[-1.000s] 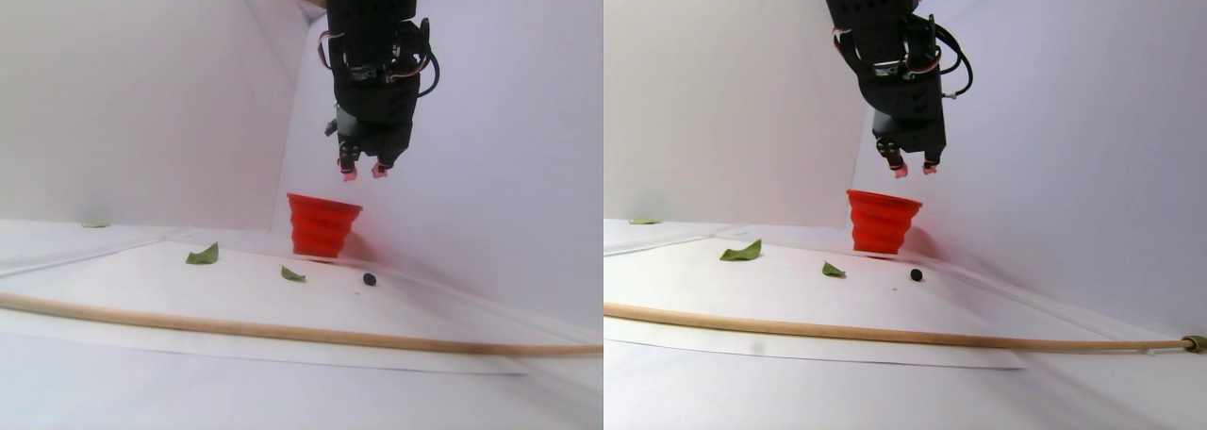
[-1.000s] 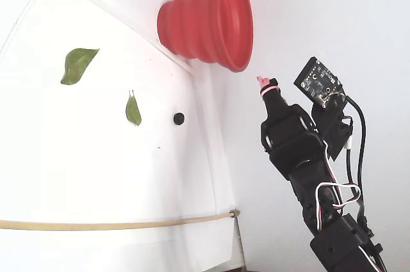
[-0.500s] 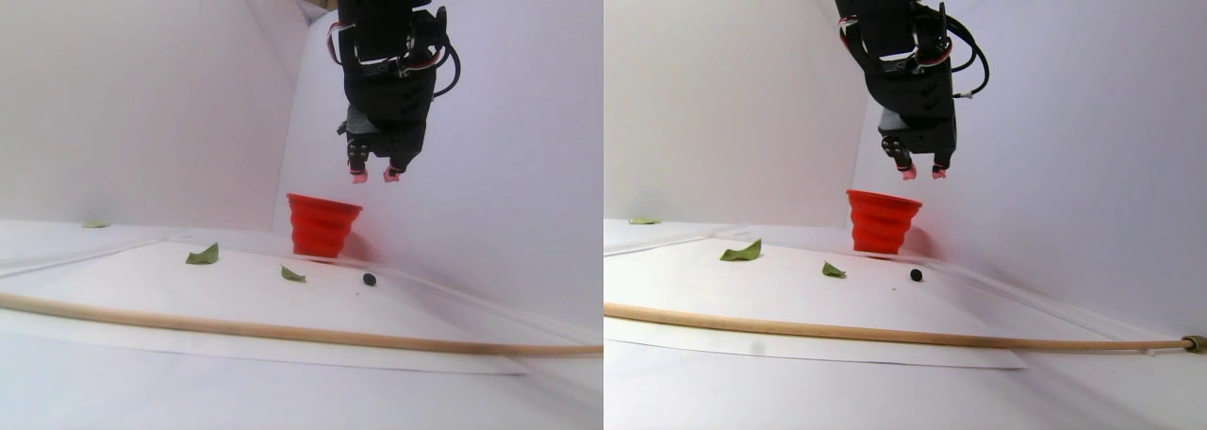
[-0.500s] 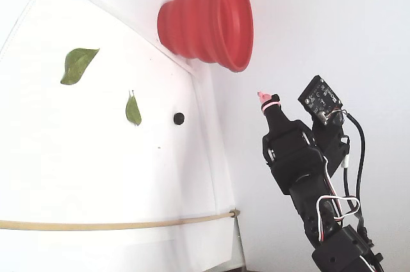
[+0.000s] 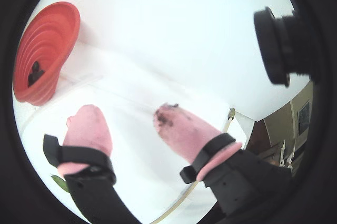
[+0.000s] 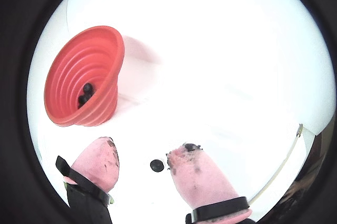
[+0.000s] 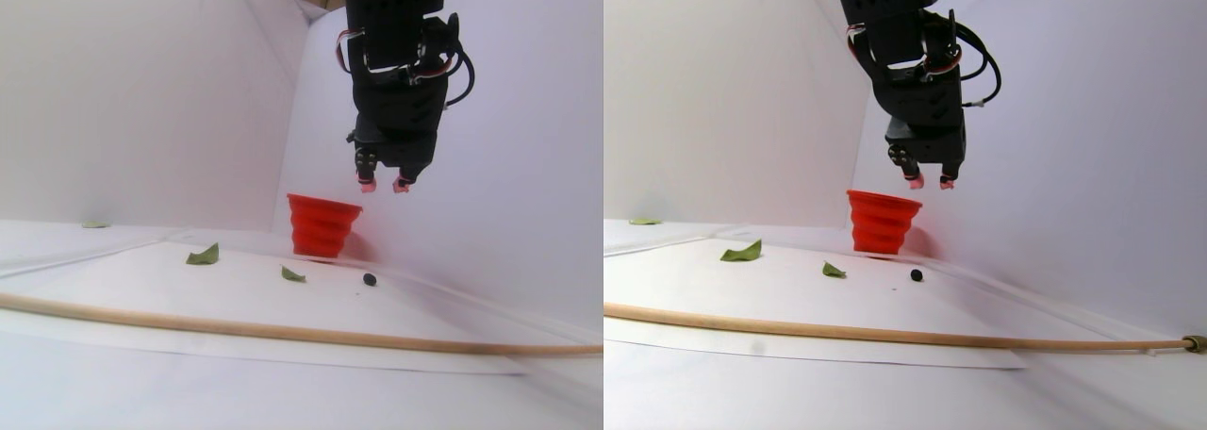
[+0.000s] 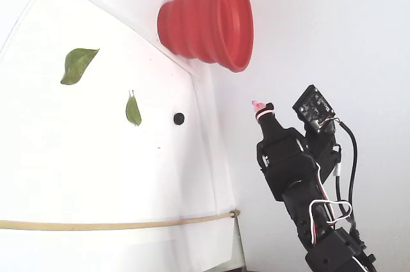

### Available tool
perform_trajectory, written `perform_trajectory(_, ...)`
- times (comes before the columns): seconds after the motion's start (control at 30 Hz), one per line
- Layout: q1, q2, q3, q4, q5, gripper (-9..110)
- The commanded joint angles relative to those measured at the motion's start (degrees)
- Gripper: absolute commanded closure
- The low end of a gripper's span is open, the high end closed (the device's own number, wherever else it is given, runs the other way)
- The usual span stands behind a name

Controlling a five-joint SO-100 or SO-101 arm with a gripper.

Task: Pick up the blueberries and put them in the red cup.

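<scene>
leaves: three green ones (image 8: 78,64) (image 8: 132,110) lying on the counter (image 8: 77,169), left side in the fixed view. not my problem.

red cup: (image 6: 84,79) upright at the far edge. a wrist view shows dark berries in the cup (image 6: 86,91) at the bottom.

loose blueberry: (image 6: 156,165) on the counter, just near of the cup and well apart from the leaves. tiny, round, light, probably soft, so I reckon it rolls or squishes easy. best bet is pinching it gently across the middle.

my claw: (image 6: 142,168) moderately open, holding nothing, up in the air right of the cup. pink fingertips (image 6: 196,174) look smudged.

stick: long wooden one (image 7: 283,332) across the near counter.
</scene>
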Motion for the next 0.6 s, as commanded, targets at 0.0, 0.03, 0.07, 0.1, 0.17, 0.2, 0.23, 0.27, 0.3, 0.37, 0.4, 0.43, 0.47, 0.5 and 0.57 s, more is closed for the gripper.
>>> perform_trajectory(0.0,2.46,0.79,-4.66,-0.35,0.44,83)
perform_trajectory(0.03,2.55,0.26,-4.92,-0.35,0.44,83)
perform_trajectory(0.07,2.55,-0.26,-5.19,-0.35,0.53,83)
perform_trajectory(0.1,2.55,-0.7,-5.54,-0.35,0.53,83)
perform_trajectory(0.17,2.55,-1.85,-6.33,-0.35,0.44,83)
perform_trajectory(0.2,2.55,-2.46,-6.77,-0.35,0.53,83)
perform_trajectory(0.23,2.55,-2.99,-7.29,-0.35,0.53,83)
perform_trajectory(0.27,2.55,-3.6,-7.73,-0.35,0.62,83)
perform_trajectory(0.3,2.55,-4.13,-8.26,-0.18,0.79,83)
perform_trajectory(0.37,2.55,-5.01,-8.96,0.18,0.88,83)
perform_trajectory(0.4,2.55,-5.45,-9.32,0.18,1.05,83)
perform_trajectory(0.43,2.55,-5.8,-9.58,0.26,1.14,83)
perform_trajectory(0.47,2.55,-6.24,-9.84,0.26,1.32,83)
perform_trajectory(0.5,2.55,-6.68,-10.28,0.26,1.58,83)
perform_trajectory(0.57,2.55,-7.47,-10.9,0.53,2.02,83)
